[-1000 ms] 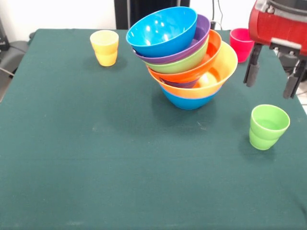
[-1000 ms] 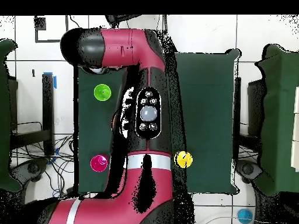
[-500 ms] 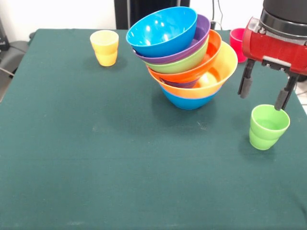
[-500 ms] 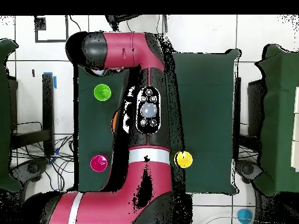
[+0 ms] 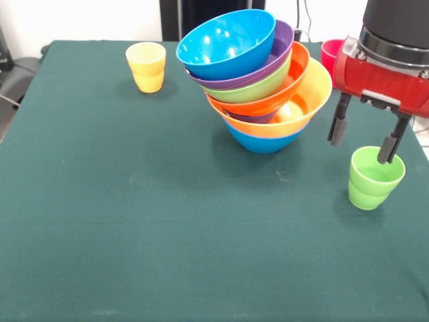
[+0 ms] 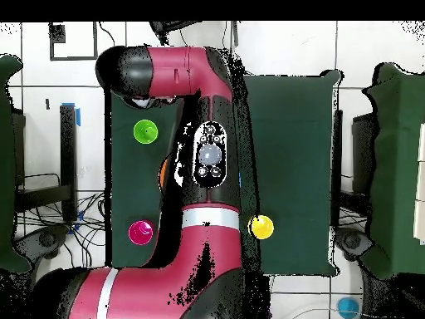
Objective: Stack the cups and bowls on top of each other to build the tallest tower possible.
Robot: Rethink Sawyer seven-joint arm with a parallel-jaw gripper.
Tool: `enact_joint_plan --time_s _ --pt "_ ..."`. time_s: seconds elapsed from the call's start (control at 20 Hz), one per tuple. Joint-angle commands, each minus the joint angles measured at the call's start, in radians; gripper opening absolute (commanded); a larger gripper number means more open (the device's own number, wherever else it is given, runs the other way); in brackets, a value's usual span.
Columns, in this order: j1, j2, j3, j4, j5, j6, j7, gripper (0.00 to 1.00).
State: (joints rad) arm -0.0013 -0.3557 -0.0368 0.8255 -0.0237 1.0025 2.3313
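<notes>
The gripper [image 5: 362, 142] hangs above the light green cup [image 5: 374, 177] with its two fingers spread wide and empty; one finger tip is well above the height of the cup's rim, the other stands outside the rim on the tower side.

Risk 1: the grip looks set to take one wall of the cup between the fingers; if the descent is misaligned, a finger tip may strike the rim and tip the cup or push it across the green table cloth [image 5: 134, 221].

Risk 2: the tower [image 5: 258, 77] stands just beside the green cup, toward the yellow cup [image 5: 146, 66]; it leans, with the blue bowl [image 5: 226, 41] on top tilted and the yellow-orange bowl [image 5: 305, 100] overhanging toward the gripper; a lift or swing past this side could brush the overhang and collapse the pile.

Risk 3: the top bowl is steeply tilted; a cup set on it may slide off.

The red-pink cup [image 5: 334, 57] stands beyond the green cup, partly hidden behind the arm.
</notes>
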Motion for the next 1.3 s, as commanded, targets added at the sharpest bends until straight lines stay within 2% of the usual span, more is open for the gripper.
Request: enact_joint_plan --time_s 0.05,0.2,0.5,0.75,0.95,1.3 --pt "0.007 0.056 0.055 -0.022 -0.033 0.128 -0.058 1.00" --pt "0.005 0.083 0.054 -0.043 -0.036 0.128 -0.064 1.00" --pt "0.014 0.067 0.049 0.004 -0.030 0.110 -0.065 1.00" --pt "0.019 0.013 0.054 0.087 -0.016 0.106 -0.081 1.00" --pt "0.014 -0.026 0.070 0.179 -0.008 0.061 -0.105 1.00" --pt "-0.005 -0.055 0.091 0.240 -0.018 0.024 -0.142 1.00"
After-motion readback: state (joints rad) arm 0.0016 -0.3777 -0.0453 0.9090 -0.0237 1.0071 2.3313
